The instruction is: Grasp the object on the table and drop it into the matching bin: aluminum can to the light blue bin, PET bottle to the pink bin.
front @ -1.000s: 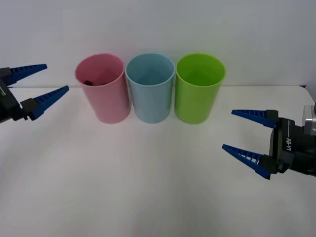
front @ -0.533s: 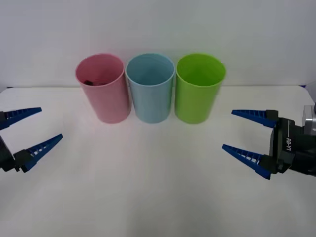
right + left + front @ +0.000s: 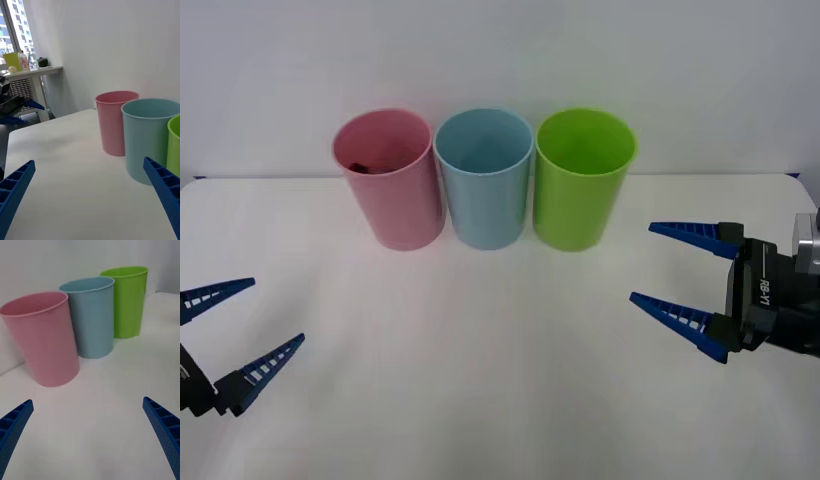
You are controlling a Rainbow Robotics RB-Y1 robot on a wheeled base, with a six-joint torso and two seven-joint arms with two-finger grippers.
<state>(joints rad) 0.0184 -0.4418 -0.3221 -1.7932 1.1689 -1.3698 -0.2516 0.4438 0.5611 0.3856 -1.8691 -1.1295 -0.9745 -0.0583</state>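
PET bottle (image 3: pixel 358 166) is seen w/ only a dark bit showing inside pink bin (image 3: pixel 388 180), upright, ahead of left gripper (image 3: pixel 242 332); light blue bin (image 3: pixel 484 178) touching beside it.

The white bench (image 3: pixel 480 360) carries three cups in a row near its far edge — the pink bin (image 3: pixel 390 185), the light blue bin (image 3: pixel 485 185), and a green cup (image 3: pixel 580 185) — upright, just beside each other.
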